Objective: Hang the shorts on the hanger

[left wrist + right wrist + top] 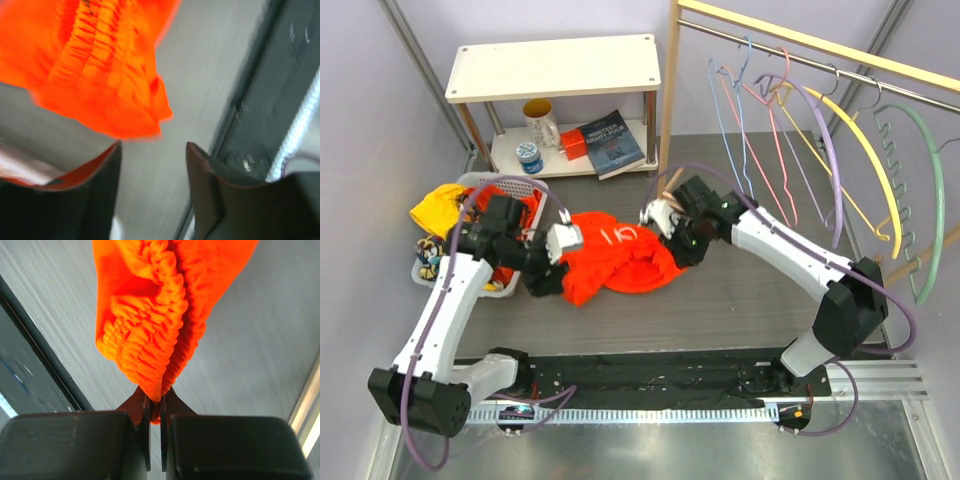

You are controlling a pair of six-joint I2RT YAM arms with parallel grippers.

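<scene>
The bright orange shorts [620, 258] lie bunched on the grey table between the two arms. My right gripper [670, 237] is shut on the shorts' ribbed waistband [150, 335] at their right edge; the fabric is pinched between its closed fingers. My left gripper [548, 272] is open and empty at the shorts' left edge, just short of the cloth [100, 65]. The light-blue hanger [732, 125] hangs on the rail at the back right, left of a pink one.
A white basket [480, 235] with a yellow garment [438, 208] stands at the left. A white shelf [560, 70] holds a mug, a tin and a book. Several other hangers [860, 150] hang on the rail. A black strip [650, 378] runs along the near edge.
</scene>
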